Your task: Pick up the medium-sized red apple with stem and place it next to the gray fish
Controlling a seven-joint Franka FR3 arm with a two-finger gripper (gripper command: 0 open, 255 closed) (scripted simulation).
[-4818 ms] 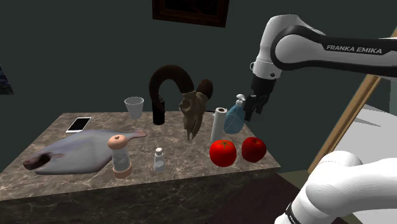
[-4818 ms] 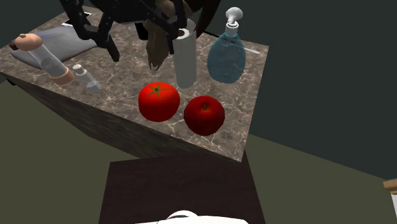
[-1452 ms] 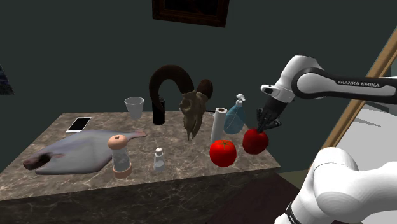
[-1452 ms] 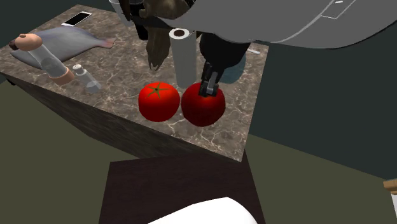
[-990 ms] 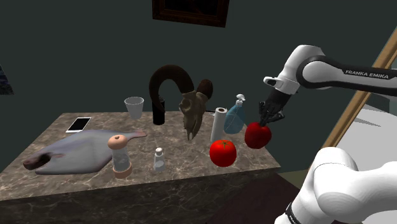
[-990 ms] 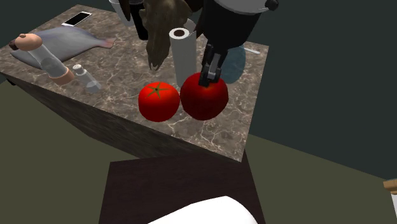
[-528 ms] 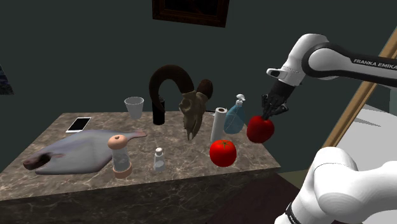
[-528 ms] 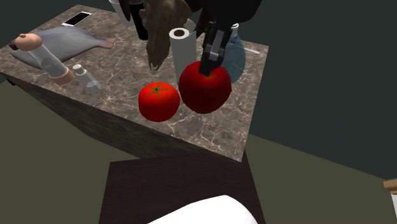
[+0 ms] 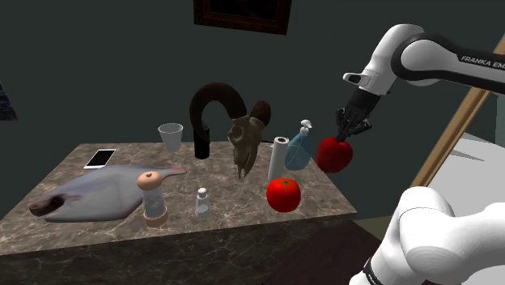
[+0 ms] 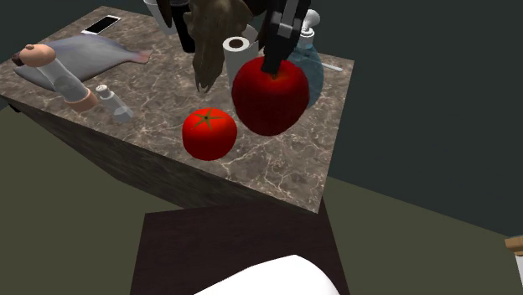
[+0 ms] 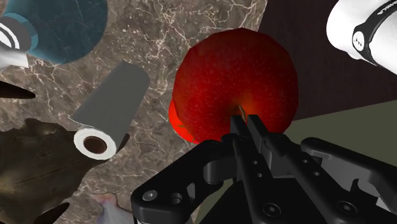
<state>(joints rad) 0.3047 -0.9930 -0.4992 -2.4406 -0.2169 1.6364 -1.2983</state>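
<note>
My tool [image 9: 345, 136], closed on the stem end of the red apple [image 9: 334, 155], has lifted it clear of the table [image 9: 243, 217] over the last second; it hangs at two o'clock of the tomato [image 9: 283, 195] in the shoulder view; next comes the carry to the gray fish [image 9: 97, 193], well apart at eight o'clock.

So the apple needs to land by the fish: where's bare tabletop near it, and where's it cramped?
Bare tabletop lies between the tail of the fish, the glass and the skull, and between the shaker and the tomato. Crowded: the tomato, paper roll and soap bottle corner, below the held apple.
</note>
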